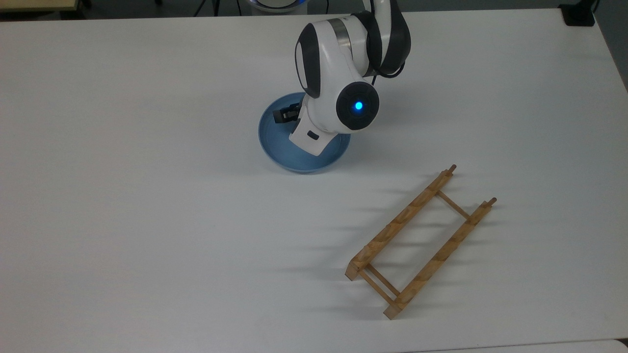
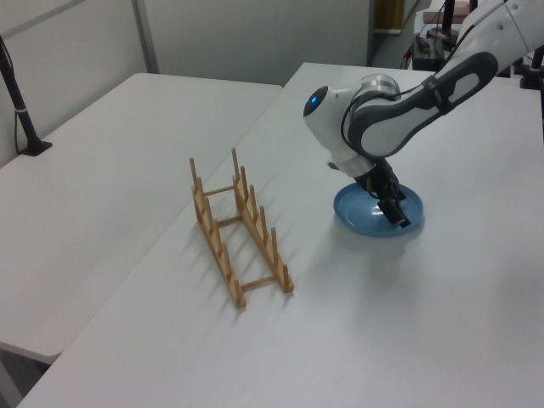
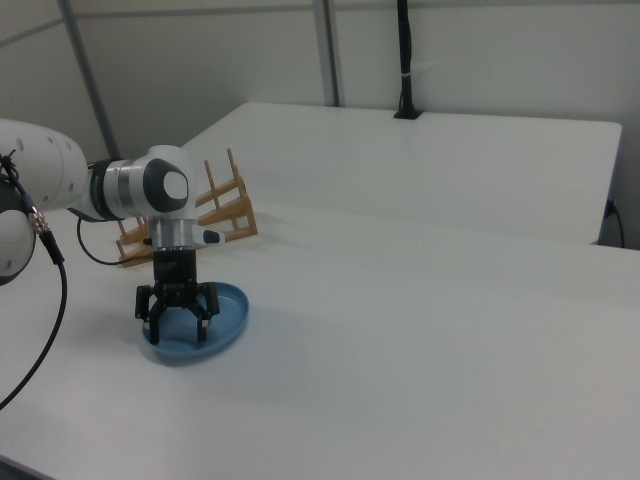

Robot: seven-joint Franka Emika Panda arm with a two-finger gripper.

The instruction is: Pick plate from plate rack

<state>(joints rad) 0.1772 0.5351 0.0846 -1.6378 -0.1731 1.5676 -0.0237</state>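
Light-blue plate (image 3: 190, 325) is lying flat on the white table (image 1: 147, 196), well apart from the wooden plate rack (image 1: 422, 242). The pincer (image 3: 177, 326) is hanging over it, fingers spread wide, holding nothing.

You have a plain light-blue plate (image 1: 294, 159) at upper centre of the top view, a light-brown wooden plate rack (image 1: 422, 242) lower right, a white table (image 1: 147, 196), and a white-and-dark-grey arm (image 1: 338, 63) with one glowing blue light (image 1: 358, 105).
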